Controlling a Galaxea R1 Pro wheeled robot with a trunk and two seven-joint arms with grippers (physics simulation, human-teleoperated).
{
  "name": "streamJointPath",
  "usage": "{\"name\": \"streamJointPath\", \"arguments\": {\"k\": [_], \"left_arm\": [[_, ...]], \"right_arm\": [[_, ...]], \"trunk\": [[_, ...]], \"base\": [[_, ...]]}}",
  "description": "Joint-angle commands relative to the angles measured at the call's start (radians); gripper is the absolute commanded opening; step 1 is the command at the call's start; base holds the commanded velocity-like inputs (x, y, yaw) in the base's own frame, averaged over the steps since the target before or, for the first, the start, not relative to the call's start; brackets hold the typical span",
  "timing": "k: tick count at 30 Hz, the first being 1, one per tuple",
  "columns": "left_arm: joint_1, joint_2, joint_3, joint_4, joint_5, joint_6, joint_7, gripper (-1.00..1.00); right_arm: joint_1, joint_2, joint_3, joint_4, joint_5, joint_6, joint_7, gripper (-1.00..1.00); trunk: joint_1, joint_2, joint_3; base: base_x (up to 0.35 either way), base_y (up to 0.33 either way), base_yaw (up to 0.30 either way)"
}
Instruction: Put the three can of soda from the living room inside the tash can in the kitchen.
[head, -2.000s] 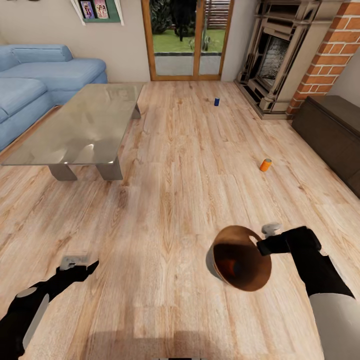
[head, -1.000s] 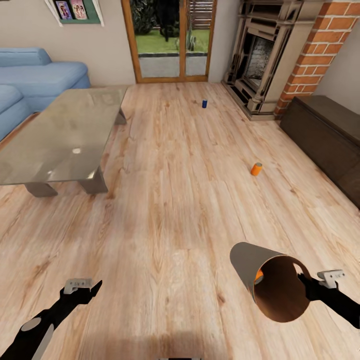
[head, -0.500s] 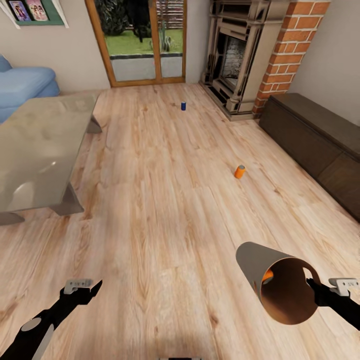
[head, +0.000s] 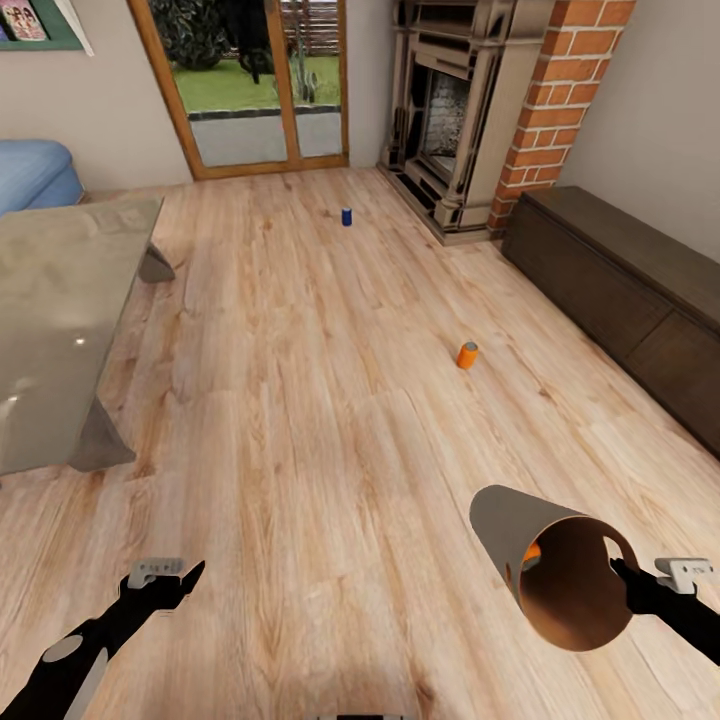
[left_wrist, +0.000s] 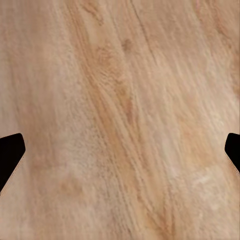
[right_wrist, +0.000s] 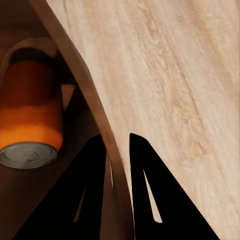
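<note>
Living room, head view. The trash can (head: 545, 560) is held tilted on its side by the right gripper (head: 620, 575), mouth toward the camera, above the light wood floor (head: 320, 420). In the right wrist view the two fingers (right_wrist: 92, 195) are seen clamped on the bin's rim (right_wrist: 87, 95), one inside and one outside. An orange soda can (right_wrist: 30, 120) is lying inside the bin, also glimpsed through the mouth in the head view.

A second orange can (head: 467, 354) is standing on the floor, well apart from the bin, near the long dark cabinet (head: 620, 290). A dark blue can (head: 346, 216) is standing farther off, between the glass doors (head: 250, 85) and the brick fireplace (head: 470, 110).

Bare floor lies between the bin and both cans. The glass coffee table (head: 60, 320) and blue sofa (head: 35, 170) are off to the left.

The left gripper (head: 165, 575) is held low over the floor, jaws spread wide, holding nothing.
</note>
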Motion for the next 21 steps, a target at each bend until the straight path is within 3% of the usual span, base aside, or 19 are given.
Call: {"name": "streamJointPath", "arguments": {"k": [1,10,21], "left_arm": [[0.000,0.000,0.000,0.000,0.000,0.000,0.000,1.00],[0.001,0.000,0.000,0.000,-0.001,0.000,0.000,1.00],[0.001,0.000,0.000,0.000,-0.001,-0.001,0.000,1.00]], "right_arm": [[0.000,0.001,0.000,-0.001,-0.007,0.004,0.010,-1.00],[0.000,0.006,0.000,0.000,-0.007,0.004,0.010,-1.00],[0.000,0.005,-0.002,0.001,-0.049,0.004,0.010,-1.00]], "trunk": [[0.000,0.000,0.000],[0.000,0.000,0.000],[0.000,0.000,0.006]], "base": [[0.325,0.000,-0.011],[0.325,0.000,-0.024],[0.325,0.000,-0.199]]}}
